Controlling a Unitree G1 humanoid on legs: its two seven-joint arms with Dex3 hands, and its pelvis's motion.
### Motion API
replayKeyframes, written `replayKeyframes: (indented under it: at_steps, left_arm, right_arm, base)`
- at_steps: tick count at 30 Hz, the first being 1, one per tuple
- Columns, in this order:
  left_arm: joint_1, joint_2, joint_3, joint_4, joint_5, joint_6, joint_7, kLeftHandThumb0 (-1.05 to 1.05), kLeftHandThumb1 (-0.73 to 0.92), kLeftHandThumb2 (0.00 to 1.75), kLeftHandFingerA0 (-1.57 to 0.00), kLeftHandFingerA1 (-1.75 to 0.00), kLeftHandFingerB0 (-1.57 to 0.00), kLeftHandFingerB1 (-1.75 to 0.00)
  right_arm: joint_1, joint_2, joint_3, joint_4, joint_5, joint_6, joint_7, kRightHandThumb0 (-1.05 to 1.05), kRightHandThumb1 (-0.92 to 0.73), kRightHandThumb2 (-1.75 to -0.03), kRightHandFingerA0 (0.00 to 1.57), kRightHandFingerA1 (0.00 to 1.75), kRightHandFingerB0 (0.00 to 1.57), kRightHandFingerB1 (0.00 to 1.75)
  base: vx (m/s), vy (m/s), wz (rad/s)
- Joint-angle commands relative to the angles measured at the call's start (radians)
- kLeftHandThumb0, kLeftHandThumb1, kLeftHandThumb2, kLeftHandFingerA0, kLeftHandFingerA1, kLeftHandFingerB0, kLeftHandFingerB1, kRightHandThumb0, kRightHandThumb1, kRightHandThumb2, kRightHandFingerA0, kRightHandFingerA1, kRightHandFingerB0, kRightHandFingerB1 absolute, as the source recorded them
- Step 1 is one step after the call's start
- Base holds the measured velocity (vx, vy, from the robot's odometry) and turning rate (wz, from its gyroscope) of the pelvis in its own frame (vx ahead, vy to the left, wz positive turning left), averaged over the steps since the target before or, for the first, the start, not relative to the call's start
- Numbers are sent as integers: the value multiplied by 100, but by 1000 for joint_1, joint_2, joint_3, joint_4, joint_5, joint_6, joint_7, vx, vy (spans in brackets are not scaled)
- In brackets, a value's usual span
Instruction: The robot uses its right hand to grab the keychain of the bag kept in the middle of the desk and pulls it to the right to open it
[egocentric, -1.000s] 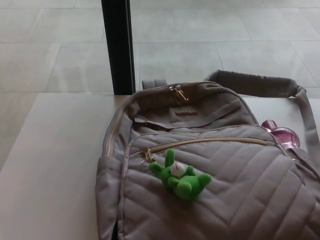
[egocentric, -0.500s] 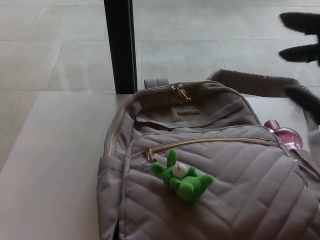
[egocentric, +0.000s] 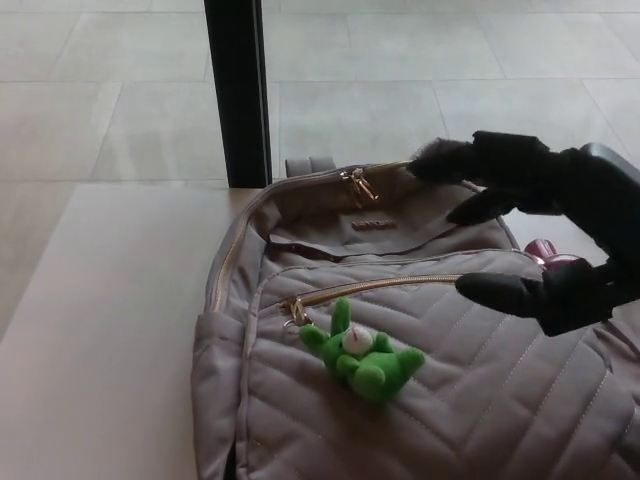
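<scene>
Pale desk (egocentric: 100, 330) fills lower left, w/ tiled floor (egocentric: 110, 90) beyond and a black upright post (egocentric: 237, 90) standing behind the desk's far edge.

Grey quilted bag (egocentric: 480, 400) lies flat on the desk, centre to right of frame, running off the bottom and right edges. Top handle loop sits just right of the post's foot. Two gold zips: upper one curves round the bag's top, w/ its gold pullers (egocentric: 357, 184) at the crown; front pocket zip (egocentric: 380, 284) runs across the chevron panel, closed as far as can be seen.

Right hand (egocentric: 545, 230) comes in from the right, above the bag's upper right part. Fingers apart, holding nothing: two upper fingers (egocentric: 445, 158) reach left toward the crown, thumb below hangs over the pocket zip's right stretch.

Green plush keychain (egocentric: 365, 358) lies on the front panel, clipped to the pocket zip's left end by a gold clasp (egocentric: 294, 312). It's lower-left of the hand, well apart, no contact; thumb tip is the nearest part.

Small bit of pink-purple object (egocentric: 545, 250) peeks out beside the bag's right edge, mostly hidden by the hand; can't tell what it is.

Left hand not visible.
</scene>
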Motion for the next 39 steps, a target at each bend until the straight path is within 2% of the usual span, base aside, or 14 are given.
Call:
replayKeyframes:
  at_steps: [1, 2, 7, 11, 12, 18, 19, 20, 27, 29, 30, 33, 34, 39]
  left_arm:
    - [6, 12, -3, 7, -14, -20, -4, -58, 71, 62, -55, -50, -40, -37]
    - [4, 11, -1, 9, -15, -19, -1, -60, 55, 91, -51, -62, -35, -51]
    - [-9, 7, 15, 23, -31, -8, 6, -57, 69, 61, -58, -53, -41, -38]
    - [-9, 11, -6, 32, -11, -30, 14, -59, 57, 92, -53, -61, -37, -52]
    - [-13, 10, 11, 34, -33, -14, 1, -56, 70, 62, -59, -54, -44, -38]
    - [-15, 10, 1, 42, -21, -36, -2, -58, 70, 62, -58, -54, -41, -38]
    - [-16, 10, 0, 43, -22, -34, -1, -60, 55, 90, -53, -63, -35, -51]
    - [-19, 12, -2, 44, -21, -30, 0, -57, 71, 61, -58, -54, -41, -37]
    - [-23, 13, -20, 32, -17, -42, 12, -55, 72, 62, -59, -53, -45, -39]
    - [-17, 13, -21, 26, -20, -55, 2, -60, 56, 92, -52, -63, -37, -52]
    - [-20, 11, -2, 27, -43, -37, -10, -57, 69, 61, -57, -56, -43, -39]
    - [-13, 11, 1, 7, -49, -25, -23, -56, 57, 93, -49, -63, -34, -52]
    - [-15, 11, 1, 10, -47, -23, -20, -55, 72, 62, -55, -52, -41, -37]
    - [-28, 9, -2, 27, -41, -24, -1, -55, 57, 91, -52, -63, -38, -52]
  right_arm:
    - [30, -2, 33, -23, -65, -30, 41, -63, -60, -59, 70, 57, 47, 35]
    - [32, 4, 44, -32, -72, -18, 43, -64, -59, -59, 72, 57, 48, 35]
    - [42, 41, 92, -30, -116, -41, 34, -66, -59, -58, 69, 61, 48, 36]
    - [63, 53, 126, -36, -146, -10, 48, -67, -60, -59, 70, 63, 46, 37]
    - [71, 55, 132, -38, -155, -11, 49, -67, -59, -58, 70, 67, 46, 38]
    - [128, 40, 136, 6, -189, -56, 59, -67, -61, -59, 71, 69, 45, 38]
    - [130, 40, 134, 10, -191, -60, 64, -66, -61, -59, 70, 70, 44, 38]
    - [139, 36, 127, 16, -192, -62, 67, -65, -61, -59, 69, 69, 45, 37]
    - [142, 50, 121, 35, -213, -60, 74, -68, -62, -59, 73, 71, 46, 36]
    - [138, 71, 136, 38, -226, -76, 60, -65, -60, -59, 74, 72, 46, 37]
    - [135, 76, 142, 34, -239, -74, 60, -65, -59, -59, 74, 72, 46, 37]
    - [130, 102, 160, 15, -259, -66, 58, -65, -46, -87, 71, 74, 39, 51]
    - [127, 110, 163, 13, -266, -66, 57, -65, -59, -58, 73, 68, 46, 39]
    - [117, 125, 171, 0, -306, -48, 67, -67, -60, -59, 72, 68, 45, 39]
  base:
    - [0, 0, 0]
    - [0, 0, 0]
    - [0, 0, 0]
    - [0, 0, 0]
    - [0, 0, 0]
    - [0, 0, 0]
    - [0, 0, 0]
    - [0, 0, 0]
    - [0, 0, 0]
    - [0, 0, 0]
    - [0, 0, 0]
    - [0, 0, 0]
    - [0, 0, 0]
    - [0, 0, 0]
